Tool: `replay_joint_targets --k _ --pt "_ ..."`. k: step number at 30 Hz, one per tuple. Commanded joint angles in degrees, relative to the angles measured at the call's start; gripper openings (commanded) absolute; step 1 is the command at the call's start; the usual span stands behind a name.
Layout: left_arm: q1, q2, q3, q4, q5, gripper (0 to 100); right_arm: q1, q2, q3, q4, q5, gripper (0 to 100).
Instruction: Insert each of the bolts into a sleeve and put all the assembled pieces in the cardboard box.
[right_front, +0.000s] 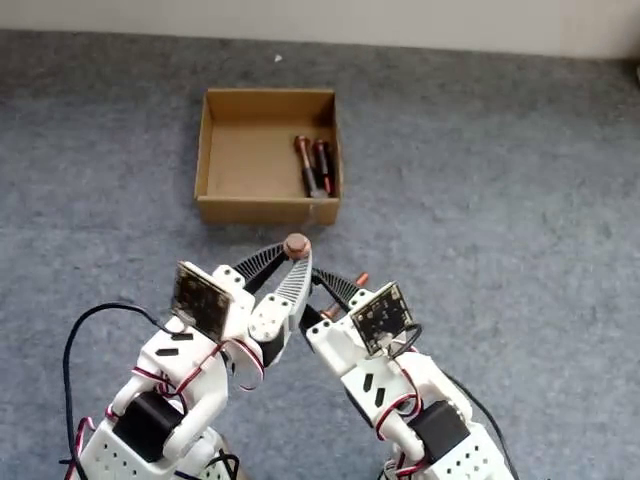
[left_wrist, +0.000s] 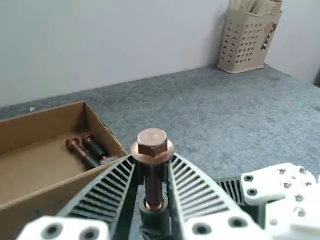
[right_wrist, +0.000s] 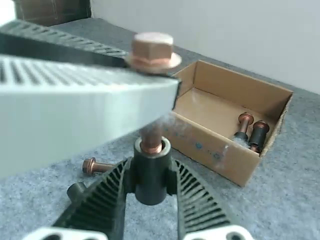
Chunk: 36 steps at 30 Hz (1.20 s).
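Observation:
My left gripper (left_wrist: 152, 161) is shut on a copper bolt (left_wrist: 152, 145), hex head up, just in front of the cardboard box (right_front: 205, 150). The bolt's shank enters the top of a black sleeve (right_wrist: 150, 172), which my right gripper (right_wrist: 151, 176) is shut on from below. In the high view the bolt head (right_front: 296, 245) sits where the left gripper (right_front: 296, 258) and right gripper (right_front: 320, 285) meet. Two assembled pieces (right_front: 315, 166) lie in the box's right side. A loose bolt (right_wrist: 97, 165) lies on the carpet beside the right gripper.
Grey carpet (right_front: 480, 200) covers the whole table. A small dark piece (right_wrist: 75, 190) lies near the loose bolt. A beige perforated holder (left_wrist: 249, 37) stands far off by the wall. The box's left half (right_front: 245, 155) holds nothing.

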Motion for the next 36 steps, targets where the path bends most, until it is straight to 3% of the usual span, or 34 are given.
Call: replay_joint_targets --k 1,8,12,16,21,24,31,36 --pt "0.2 -0.8 -1.8 3.6 -6.3 12 2.3 -0.8 8.0 -1.4 -0.1 0.5" --pt "-8.3 -0.8 -8.7 21.0 -9.9 20 4.5 -0.7 8.0 -1.1 -0.1 0.5" --pt "-18.2 -0.8 -13.1 29.9 -13.6 22 8.6 -0.7 8.0 -1.1 -0.1 0.5" --pt "-32.7 -0.9 -14.4 34.6 -15.1 22 11.6 -0.7 8.0 -1.1 -0.1 0.5" --pt "-48.8 -0.9 -8.0 34.7 -15.1 22 13.0 -0.2 8.0 0.7 -0.1 0.5" --pt "-54.8 -0.9 -2.0 32.7 -15.1 22 13.1 -0.1 7.4 3.3 -1.8 0.5" --pt "-61.8 -0.9 10.7 23.0 -15.2 22 12.8 2.2 -4.1 2.3 -1.7 0.5" --pt "-61.6 -0.8 12.5 21.0 -15.2 22 12.8 20.7 -14.7 -7.6 -1.7 0.5"
